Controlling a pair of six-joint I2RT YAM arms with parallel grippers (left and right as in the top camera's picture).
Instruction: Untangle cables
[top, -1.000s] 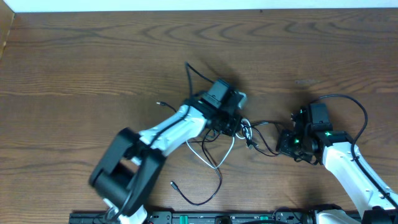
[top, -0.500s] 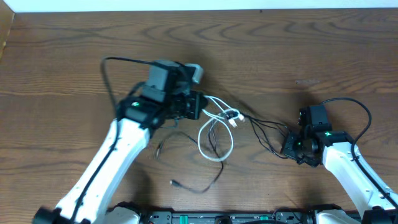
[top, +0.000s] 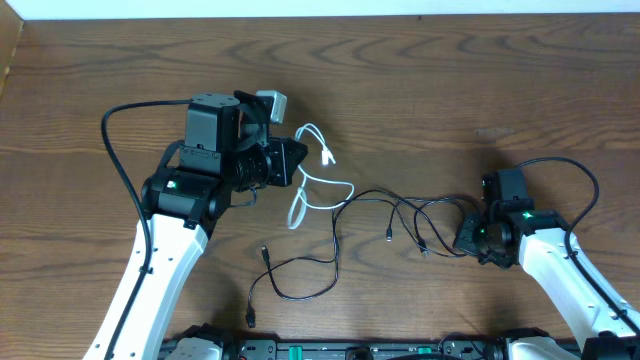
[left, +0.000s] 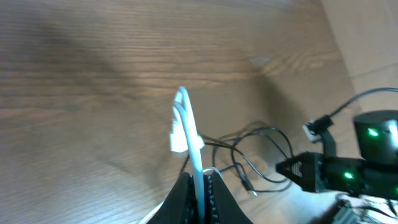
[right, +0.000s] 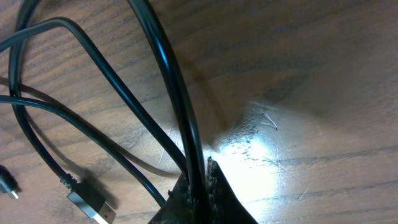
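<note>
- The white cord (top: 312, 182) is pinched in the closed left gripper (top: 288, 160). It trails toward 5 o'clock from the fingers, left of the table's centre.
- The black cord (top: 370, 194) is clamped in the closed right gripper (top: 462, 238) and sprawls toward 8 o'clock.
- The cords look mostly separated, seeming to meet only at one spot near centre. The black one also loops over itself.
- Brown wood-grain table (top: 520, 80); pale wall (top: 300, 8) at 12 o'clock.

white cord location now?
Overhead view, left of centre: the white cord is pinched in the left gripper, its loop just left of the black cord tangle.
</note>
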